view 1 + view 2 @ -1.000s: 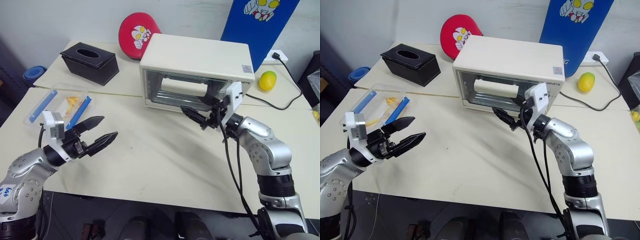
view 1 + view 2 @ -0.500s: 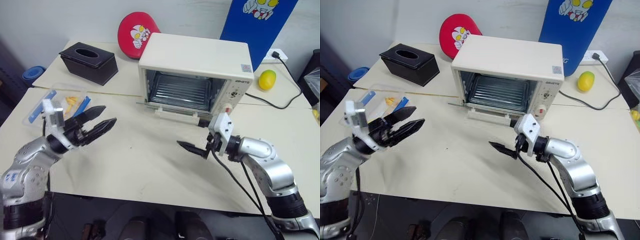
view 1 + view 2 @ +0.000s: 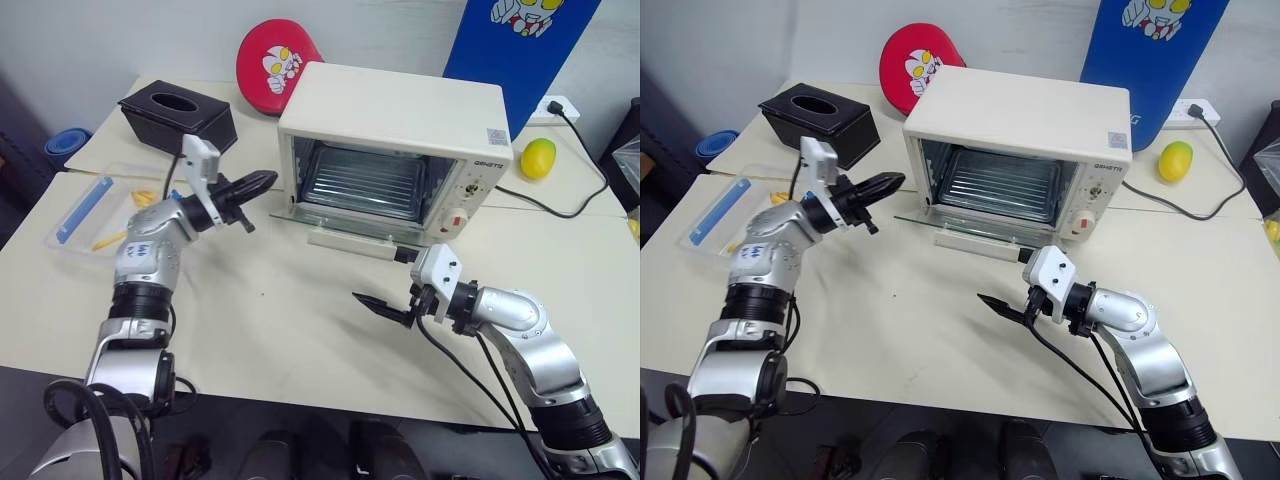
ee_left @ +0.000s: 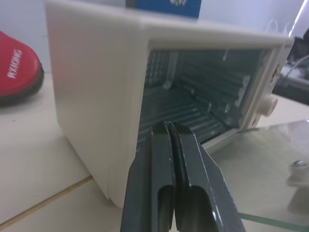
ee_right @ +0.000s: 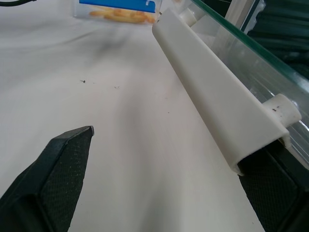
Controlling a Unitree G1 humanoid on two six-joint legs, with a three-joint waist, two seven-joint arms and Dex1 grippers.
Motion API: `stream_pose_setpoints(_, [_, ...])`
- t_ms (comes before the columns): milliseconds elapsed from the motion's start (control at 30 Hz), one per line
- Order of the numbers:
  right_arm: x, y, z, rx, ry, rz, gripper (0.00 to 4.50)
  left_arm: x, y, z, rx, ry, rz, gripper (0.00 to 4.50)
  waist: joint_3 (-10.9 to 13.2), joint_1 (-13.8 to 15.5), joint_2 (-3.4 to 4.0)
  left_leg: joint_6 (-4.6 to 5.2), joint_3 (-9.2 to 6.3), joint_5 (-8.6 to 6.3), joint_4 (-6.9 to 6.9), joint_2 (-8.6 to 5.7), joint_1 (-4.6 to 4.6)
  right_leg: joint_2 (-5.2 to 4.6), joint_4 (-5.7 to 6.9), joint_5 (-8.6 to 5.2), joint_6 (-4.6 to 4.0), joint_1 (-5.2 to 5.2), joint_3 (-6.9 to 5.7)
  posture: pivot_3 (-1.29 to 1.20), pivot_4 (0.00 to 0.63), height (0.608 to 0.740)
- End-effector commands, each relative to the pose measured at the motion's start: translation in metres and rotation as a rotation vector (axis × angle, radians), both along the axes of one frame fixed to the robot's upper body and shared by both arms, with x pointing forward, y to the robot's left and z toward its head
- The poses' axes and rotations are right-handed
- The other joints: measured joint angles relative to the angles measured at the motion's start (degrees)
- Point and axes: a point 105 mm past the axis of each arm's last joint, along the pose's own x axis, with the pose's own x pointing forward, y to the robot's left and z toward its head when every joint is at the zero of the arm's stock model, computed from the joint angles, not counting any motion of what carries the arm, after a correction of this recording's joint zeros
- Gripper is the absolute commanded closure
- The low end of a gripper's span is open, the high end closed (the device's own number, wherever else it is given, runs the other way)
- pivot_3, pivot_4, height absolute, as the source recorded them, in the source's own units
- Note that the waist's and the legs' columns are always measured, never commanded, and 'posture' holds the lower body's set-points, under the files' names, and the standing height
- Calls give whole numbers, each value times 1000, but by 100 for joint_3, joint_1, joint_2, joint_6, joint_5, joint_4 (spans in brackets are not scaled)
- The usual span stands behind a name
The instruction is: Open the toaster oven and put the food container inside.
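Glossy cream toaster oven (image 3: 400, 115), glass door (image 3: 340, 222)

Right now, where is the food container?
The food container lies on the table's left side, in front of the black tissue box, beside the left arm.

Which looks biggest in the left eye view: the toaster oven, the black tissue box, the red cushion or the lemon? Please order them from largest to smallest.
1. Toaster oven
2. Black tissue box and red cushion: these look alike in size, and the oven hides part of the cushion, so I do not rank them.
3. Lemon
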Motion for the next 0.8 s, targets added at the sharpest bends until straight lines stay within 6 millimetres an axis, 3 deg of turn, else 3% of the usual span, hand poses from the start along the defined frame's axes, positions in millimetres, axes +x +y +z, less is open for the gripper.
stream_pose_setpoints(33, [-4,-3,9,32,-77,-19,0,-5,-9,0,76,-61,-85,4453,1,4,-1,0,1,0,4,0,-5,0,6,0,0,-5,1,0,150,740])
stream_pose_setpoints(167, [-11,-17,5,59,-153,-77,0,-11,-17,-18,195,-85,-136,4453,2,15,-3,0,0,0,16,0,-6,-1,15,0,0,-4,4,0,150,740])
stream_pose_setpoints(300, [-34,-50,-28,30,-68,-194,0,-15,-20,-35,226,-69,-147,4453,2,81,-3,1,-3,-1,17,-8,-5,-7,19,0,0,-1,6,0,150,740])
stream_pose_setpoints(433, [-51,-73,-35,49,-6,-284,0,-10,-11,-55,280,-44,-58,4453,4,102,-7,3,1,-2,21,-9,-5,-8,21,0,1,-1,13,0,150,740])
stream_pose_setpoints(533, [-63,-90,-37,65,69,-338,0,-17,-11,-71,312,-39,-65,4453,5,89,-8,1,6,0,24,-7,-1,-7,17,0,1,-1,20,0,150,740])
stream_pose_setpoints(733, [-64,-84,-18,115,-19,-292,0,-27,1,-76,193,-27,30,4453,5,55,-8,1,7,0,20,-6,23,-8,15,0,1,15,28,0,150,740])
stream_pose_setpoints(800, [-59,-75,-15,159,-14,-239,0,-34,11,-68,100,-36,77,4076,5,14,-8,1,8,0,18,-5,25,-7,18,0,1,14,30,0,150,740])
